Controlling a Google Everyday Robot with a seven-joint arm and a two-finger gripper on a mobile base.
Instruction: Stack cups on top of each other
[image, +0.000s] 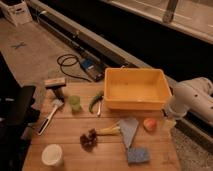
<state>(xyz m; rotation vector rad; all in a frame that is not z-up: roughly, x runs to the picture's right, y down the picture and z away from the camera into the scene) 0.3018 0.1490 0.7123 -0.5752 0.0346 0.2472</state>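
Cream-white cup (52, 154) stands at the near left corner of the desk (65, 132), green cup (75, 103) farther back, well apart, unstacked. The hand (169, 123) hangs at the right edge, likely yet to reach; apart or together, I cannot tell.

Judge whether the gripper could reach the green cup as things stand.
Probably yes. The gripper sits at the table's right edge by the orange ball; the green cup stands left of the yellow tub, open from above, though the tub crowds the straight path.
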